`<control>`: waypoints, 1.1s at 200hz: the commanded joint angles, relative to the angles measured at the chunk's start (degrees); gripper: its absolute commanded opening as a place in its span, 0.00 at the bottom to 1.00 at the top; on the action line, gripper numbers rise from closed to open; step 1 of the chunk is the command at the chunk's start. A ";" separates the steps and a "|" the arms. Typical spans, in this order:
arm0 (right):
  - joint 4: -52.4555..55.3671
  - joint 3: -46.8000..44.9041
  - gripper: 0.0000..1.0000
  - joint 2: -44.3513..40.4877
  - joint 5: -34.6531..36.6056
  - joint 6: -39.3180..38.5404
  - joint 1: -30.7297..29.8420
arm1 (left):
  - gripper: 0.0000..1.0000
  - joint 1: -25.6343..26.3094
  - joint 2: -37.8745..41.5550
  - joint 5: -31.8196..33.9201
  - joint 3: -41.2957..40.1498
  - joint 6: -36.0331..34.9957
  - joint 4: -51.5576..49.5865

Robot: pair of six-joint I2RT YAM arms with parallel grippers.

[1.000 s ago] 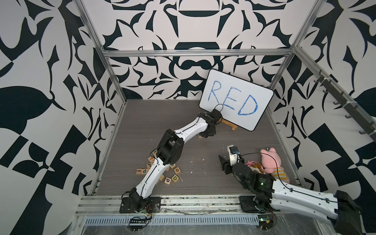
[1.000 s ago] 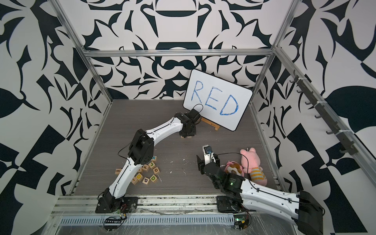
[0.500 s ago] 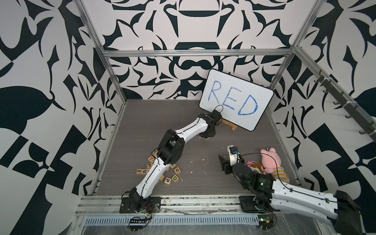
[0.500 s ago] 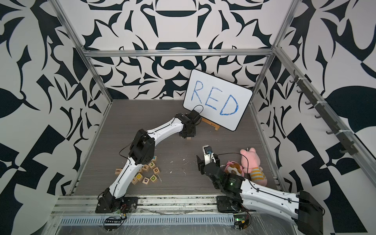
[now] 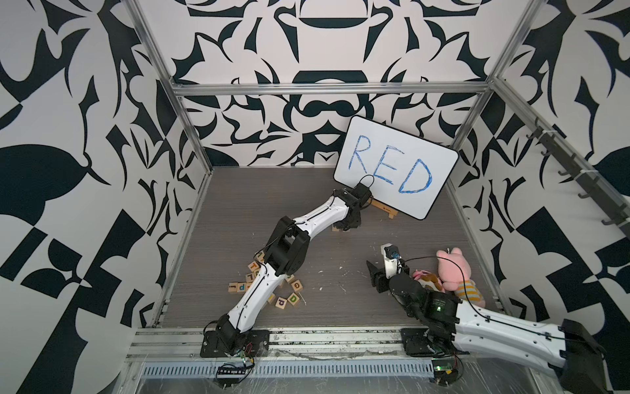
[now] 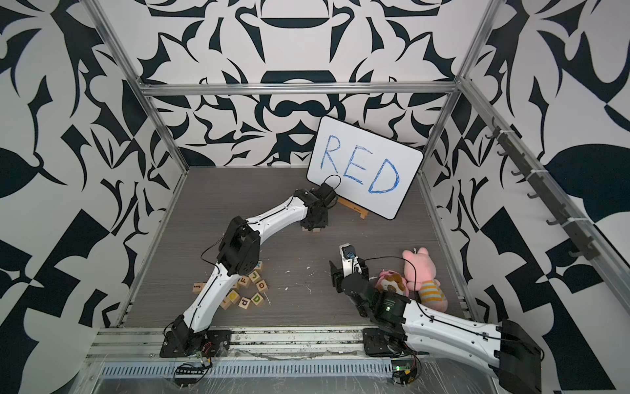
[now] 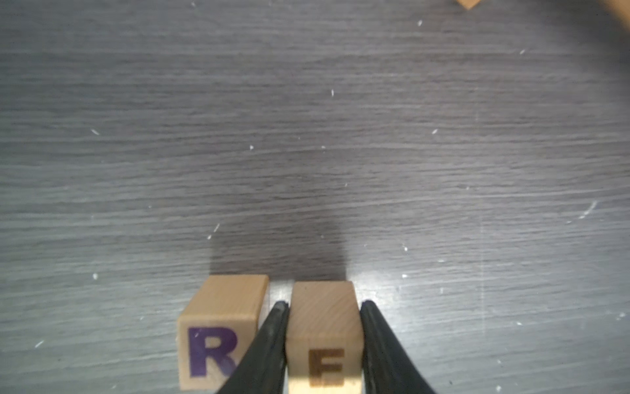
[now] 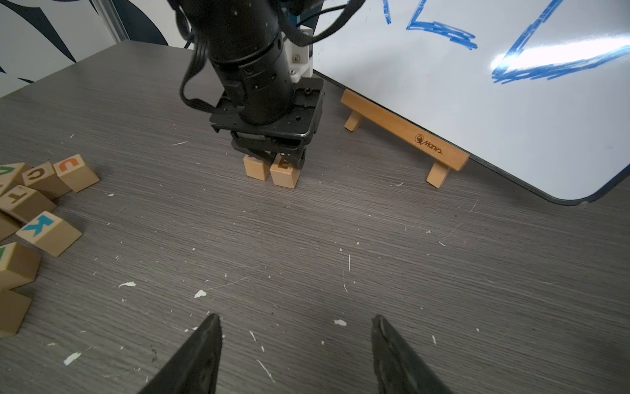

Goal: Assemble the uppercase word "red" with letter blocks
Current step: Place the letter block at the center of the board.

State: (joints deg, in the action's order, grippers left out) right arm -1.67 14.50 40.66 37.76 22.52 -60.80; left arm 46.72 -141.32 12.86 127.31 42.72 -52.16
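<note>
In the left wrist view, my left gripper (image 7: 324, 303) is shut on the E block (image 7: 324, 334), one finger on each side. The E block stands on the table. Right beside it stands the R block (image 7: 218, 327) with its purple letter, a narrow gap between the two. Both top views show this gripper (image 5: 346, 225) low over the pair, in front of the whiteboard. The right wrist view shows the same pair, R block (image 8: 256, 169) and E block (image 8: 284, 174). The green D block (image 5: 293, 298) lies in the pile at the front left. My right gripper (image 8: 295, 319) hangs open and holds nothing.
The whiteboard (image 5: 395, 167) with blue "RED" leans on a wooden stand (image 5: 383, 209) just behind the left gripper. Several loose letter blocks (image 5: 252, 276) lie round the left arm's base, among them a purple lowercase d (image 5: 281, 301). Plush toys (image 5: 453, 273) sit at the right.
</note>
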 commanded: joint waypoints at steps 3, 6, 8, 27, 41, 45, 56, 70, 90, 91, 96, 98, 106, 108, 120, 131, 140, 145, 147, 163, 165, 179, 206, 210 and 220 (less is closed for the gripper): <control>-2.37 -0.09 0.68 -0.74 1.35 -0.28 -0.07 | 0.37 -0.58 -2.06 0.58 1.81 -0.47 -1.19; -2.41 -0.09 0.68 -0.73 1.31 -0.26 -0.11 | 0.37 -0.66 -2.11 0.58 1.85 -0.45 -1.10; -2.45 -0.09 0.68 -0.71 1.32 -0.33 -0.11 | 0.37 -0.66 -2.08 0.52 1.88 -0.51 -1.10; -2.46 -0.09 0.68 -0.68 1.34 -0.37 -0.07 | 0.37 -0.86 -2.16 0.48 2.25 -0.54 -1.01; -2.46 -0.09 0.68 -0.85 1.35 -0.32 -0.04 | 0.37 -0.93 -2.35 0.49 2.12 -0.53 -1.02; -2.46 -0.09 0.68 -0.82 1.31 -0.35 -0.03 | 0.37 -0.93 -2.30 0.35 2.02 -0.60 -1.01; -2.46 -0.09 0.68 -0.93 1.32 -0.36 -0.10 | 0.37 -0.93 -2.47 0.26 2.04 -0.70 -1.06; -2.45 -0.09 0.68 -1.00 1.35 -0.37 -0.09 | 0.37 -0.93 -2.73 0.22 2.07 -0.84 -1.24; -2.46 -0.17 0.68 -1.09 1.33 -0.39 -0.07 | 0.38 -0.98 -2.77 -0.04 2.01 -0.88 -1.28; -2.46 -0.17 0.68 -1.09 1.34 -0.42 -0.09 | 0.39 -0.96 -2.80 -0.03 2.04 -0.88 -1.28; -2.46 -0.18 0.68 -1.11 1.31 -0.38 -0.11 | 0.40 -0.93 -2.82 -0.12 1.99 -0.96 -1.23; -2.46 -0.18 0.68 -1.16 1.30 -0.38 -0.09 | 0.40 -0.99 -2.76 -0.16 1.98 -0.97 -1.27; -2.44 -0.18 0.68 -1.18 1.35 -0.44 -0.10 | 0.41 -0.94 -2.74 -0.37 2.02 -1.14 -1.20; -2.45 -0.18 0.68 -1.15 1.26 -0.38 -0.11 | 0.42 -0.93 -2.74 -0.42 2.10 -1.15 -1.21; -2.54 -0.20 0.68 -1.20 1.21 -0.38 -0.09 | 0.45 -1.00 -2.74 -0.62 2.24 -1.15 -1.16; -2.52 -0.20 0.68 -1.13 1.27 -0.43 -0.07 | 0.47 -0.93 -2.66 -0.99 2.37 -1.23 -1.09; -2.54 -0.27 0.68 -1.11 1.27 -0.42 -0.09 | 0.48 -0.99 -2.65 -1.18 2.63 -1.32 -1.17; -2.58 -0.24 0.68 -1.11 1.19 -0.42 -0.11 | 0.49 -0.96 -2.56 -1.22 2.75 -1.32 -1.24; -2.60 -0.21 0.68 -1.09 1.25 -0.41 -0.05 | 0.49 -0.96 -2.56 -1.21 2.81 -1.32 -1.27; -2.62 -0.25 0.68 -1.07 1.14 -0.55 -0.11 | 0.49 -0.99 -2.05 -1.55 3.12 -1.32 -1.37; -2.59 -0.26 0.68 -1.06 1.15 -0.48 -0.11 | 0.49 -1.01 -1.93 -1.71 3.10 -1.32 -1.30; -2.60 -0.29 0.68 -1.03 1.10 -0.47 -0.11 | 0.49 -1.01 -1.05 -2.29 3.07 -1.03 -1.01; -2.70 -0.27 0.68 -1.06 1.02 -0.55 -0.11 | 0.50 -1.00 1.54 -2.59 2.46 -0.93 -0.11; -2.70 -0.26 0.68 -1.09 1.09 -0.61 -0.11 | 0.50 -0.95 2.00 -2.28 2.28 -0.96 -0.04; -2.70 -0.27 0.68 -1.11 1.09 -0.63 -0.09 | 0.51 -0.93 3.22 -1.15 1.61 -1.04 -0.05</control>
State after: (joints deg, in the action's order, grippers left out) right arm -2.11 14.28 40.05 37.76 22.33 -60.80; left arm 46.02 -142.67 11.09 128.79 41.93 -52.10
